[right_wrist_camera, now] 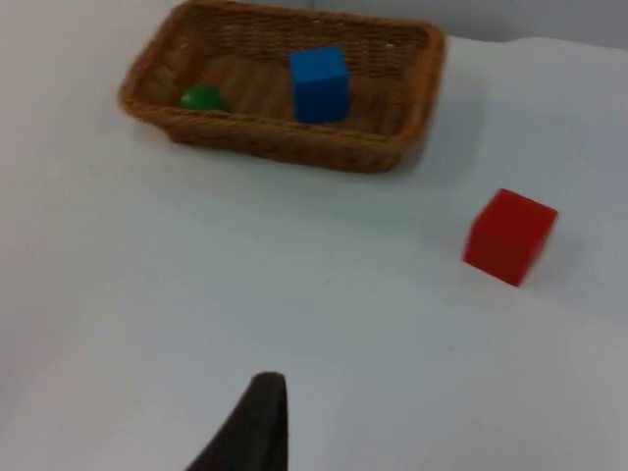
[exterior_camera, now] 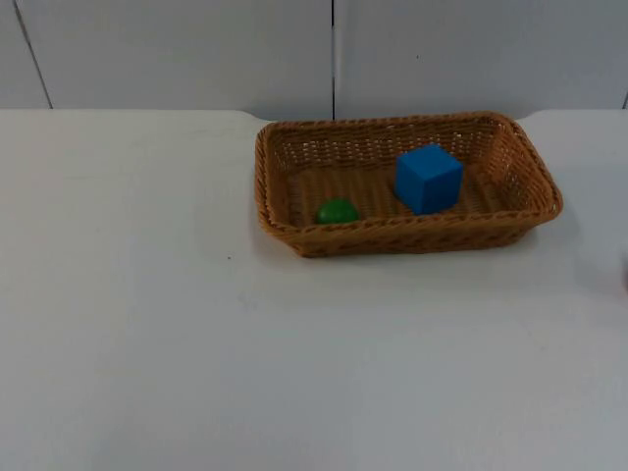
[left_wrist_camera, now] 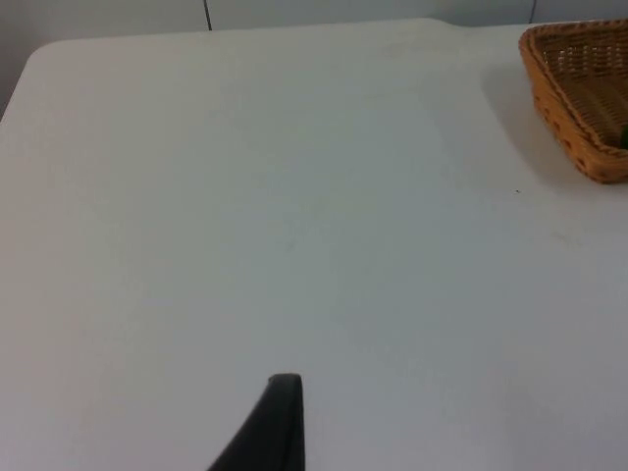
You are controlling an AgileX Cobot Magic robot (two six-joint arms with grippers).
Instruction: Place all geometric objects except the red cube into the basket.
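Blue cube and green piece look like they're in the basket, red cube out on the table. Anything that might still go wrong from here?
Two things, both minor. The red cube sits apart from the basket near the right gripper; a stray grasp there would break the rule. The blue cube and green ball already lie inside, so another reach into the basket might nudge them or shift it. The left gripper waits over bare table.

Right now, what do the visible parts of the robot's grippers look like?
One black fingertip of the left gripper stands over the white table: narrow, matte, tapering to a blunt squared end. The right gripper has the same dark, unmarked fingertip.
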